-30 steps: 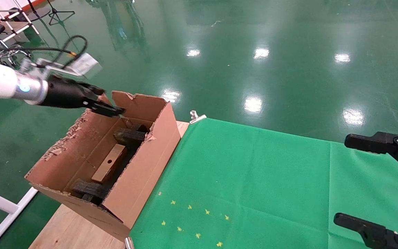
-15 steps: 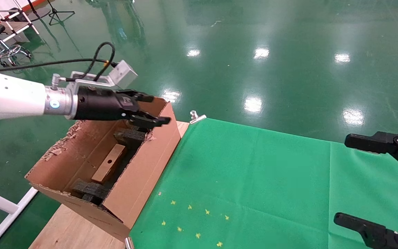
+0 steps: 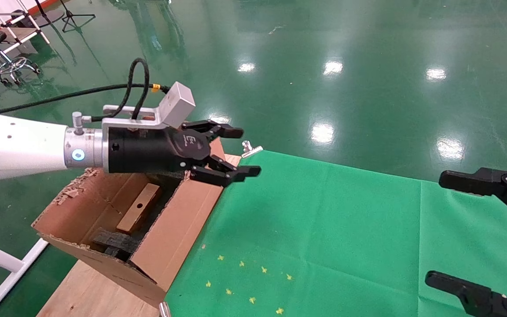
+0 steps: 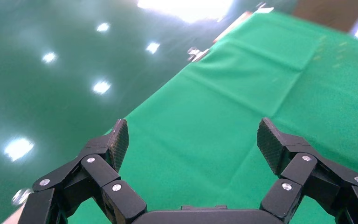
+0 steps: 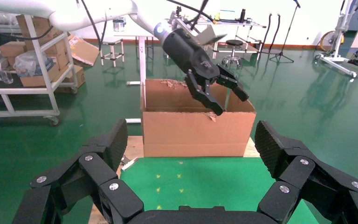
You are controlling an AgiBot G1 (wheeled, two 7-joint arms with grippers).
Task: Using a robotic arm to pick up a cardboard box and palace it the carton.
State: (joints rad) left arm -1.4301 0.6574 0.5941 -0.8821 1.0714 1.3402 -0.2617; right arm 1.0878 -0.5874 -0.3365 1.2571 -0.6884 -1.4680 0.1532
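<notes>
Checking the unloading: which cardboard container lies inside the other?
The small slim cardboard box, with a round hole, lies inside the large ragged-flapped carton among dark foam pieces.

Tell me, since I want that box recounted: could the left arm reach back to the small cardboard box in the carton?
Probably yes. The left gripper is open and empty above the carton rim, and the cardboard box lies uncovered between foam pieces.

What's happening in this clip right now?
The small brown cardboard box already lies inside the large ragged-flapped brown carton, between dark grey foam pieces. The white robotic arm's left tool is open and empty, above the carton's far corner and out over the edge of the green cloth. The right tool is open at the right edge of the cloth, holding nothing.
</notes>
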